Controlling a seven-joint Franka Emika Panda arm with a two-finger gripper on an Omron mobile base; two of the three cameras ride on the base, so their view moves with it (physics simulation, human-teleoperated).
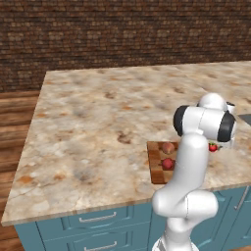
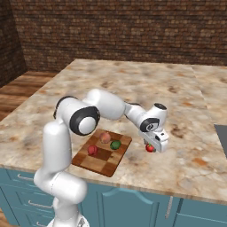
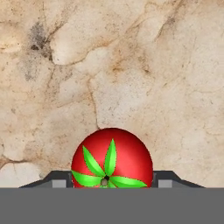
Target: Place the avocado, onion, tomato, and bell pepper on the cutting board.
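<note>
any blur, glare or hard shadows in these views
Hand view: sharp and evenly lit, the tomato has a soft sheen but no glare. Right base view: crisp, with faint shading beside the cutting board. Left base view: flat light, counter grain slightly soft.

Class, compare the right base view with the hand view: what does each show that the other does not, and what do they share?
Right base view alone: the cutting board carrying the onion, the avocado and a dark red ball, plus the brick wall behind the counter. Hand view alone: a close-up of the green leaf star on top of the tomato. Both: the tomato off the board on the stone counter, with the end effector around it.
</note>
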